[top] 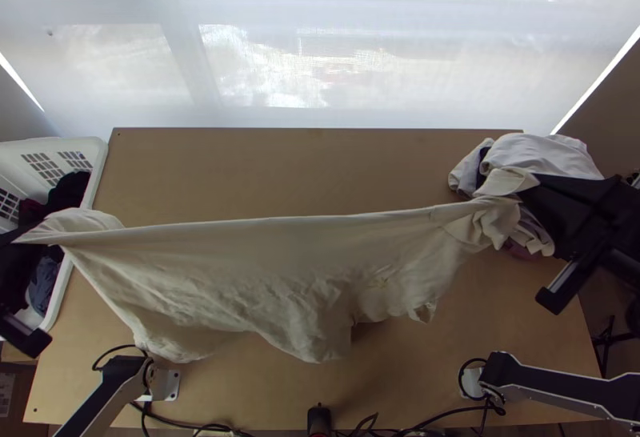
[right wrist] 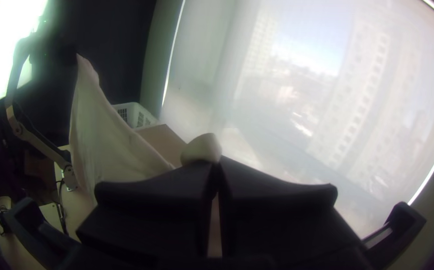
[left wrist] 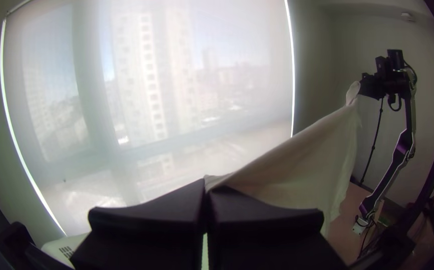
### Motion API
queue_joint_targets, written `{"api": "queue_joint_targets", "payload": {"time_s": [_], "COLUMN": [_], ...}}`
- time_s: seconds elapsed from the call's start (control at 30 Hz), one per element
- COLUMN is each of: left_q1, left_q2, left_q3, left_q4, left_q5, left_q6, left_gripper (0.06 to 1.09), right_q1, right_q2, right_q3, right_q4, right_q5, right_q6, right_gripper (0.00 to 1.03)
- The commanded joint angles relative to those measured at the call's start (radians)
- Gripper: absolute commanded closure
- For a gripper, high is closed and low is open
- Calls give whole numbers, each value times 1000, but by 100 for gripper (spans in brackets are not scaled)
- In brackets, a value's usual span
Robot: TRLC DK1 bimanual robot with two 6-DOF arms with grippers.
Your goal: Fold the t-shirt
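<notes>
The pale t-shirt [top: 264, 277] hangs in the air over the table [top: 320, 173], stretched between the two grippers from nine o'clock across to three; its top edge is drawn nearly straight, and the rest drops in a loose, rumpled sheet with an uneven lower edge on the six o'clock side. I cannot tell whether that lower edge touches the wood. At nine o'clock the left gripper [top: 6, 238] has its fingers closed together on one end of the shirt. Toward three o'clock the right gripper [top: 534, 190] is likewise closed, pinching the other end, with a small rounded bit of cloth poking out past its fingertips. Just behind that end, at two o'clock, a heap of garments [top: 544, 153] lies piled at the table's corner, mostly white or pale. At nine to ten o'clock stands a white slatted basket [top: 98, 157] with dark clothes [top: 68, 190] in it, partly covered by the shirt's end. The left arm's base [top: 166, 385] sits at seven o'clock and the right arm's base [top: 474, 383] at five, with black cables running between them along the near edge.
</notes>
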Motion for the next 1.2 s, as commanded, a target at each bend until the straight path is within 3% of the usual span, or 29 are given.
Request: {"api": "queue_joint_targets", "payload": {"time_s": [0.0,0.2,0.33,0.63,0.87,1.17], "left_q1": [13,4,-28,-19,16,49], "left_q2": [40,99,152,290,438,639], "left_q3": [-235,-465,-598,-758,-773,-770], "left_q4": [32,276,422,707,879,1043], "left_q5": [67,57,-5,-86,-137,-195], "left_q6": [10,-14,-32,-36,-40,-39], "left_gripper": [105,105,105,105,105,105], "right_q1": [-13,-85,-235,-419,-482,-504], "right_q2": [19,51,56,122,294,544], "right_q3": [-149,-316,-465,-722,-722,-592], "right_q4": [21,222,407,779,921,952], "right_q5": [-61,-94,-192,-224,-230,-250], "right_q6": [59,25,10,25,31,22], "right_gripper": [100,100,100,100,100,100]}}
